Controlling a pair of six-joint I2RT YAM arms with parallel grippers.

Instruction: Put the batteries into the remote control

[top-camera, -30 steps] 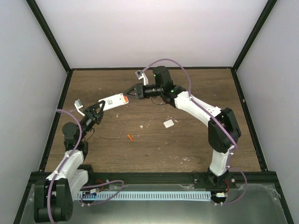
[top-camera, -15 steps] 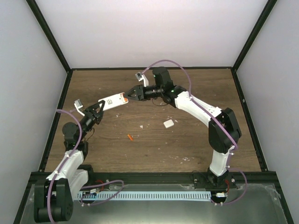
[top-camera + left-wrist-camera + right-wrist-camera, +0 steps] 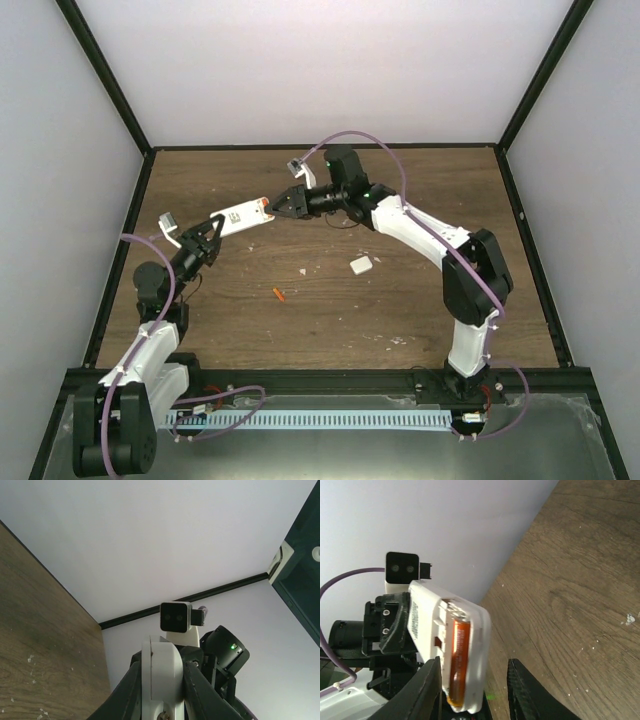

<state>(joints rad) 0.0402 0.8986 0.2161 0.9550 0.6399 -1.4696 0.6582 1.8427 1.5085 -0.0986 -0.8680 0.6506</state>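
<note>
My left gripper [image 3: 212, 232] is shut on the white remote control [image 3: 243, 216] and holds it in the air, tilted up towards the right arm. In the left wrist view the remote [image 3: 162, 672] sits between my fingers. My right gripper [image 3: 277, 203] is open, and its jaws straddle the remote's free end. In the right wrist view the remote [image 3: 427, 625] shows its open compartment with one orange battery [image 3: 457, 655] lying in it, and my right gripper [image 3: 472, 667] has its fingers on either side. A second orange battery [image 3: 278, 294] lies on the table.
The small loose white cover piece [image 3: 361, 265] lies on the wooden table [image 3: 400, 310] right of centre. Pale specks are scattered near it. Black frame posts and white walls enclose the table.
My right gripper has edged a little to the left, closer round the remote's free end. The left arm has barely moved.
</note>
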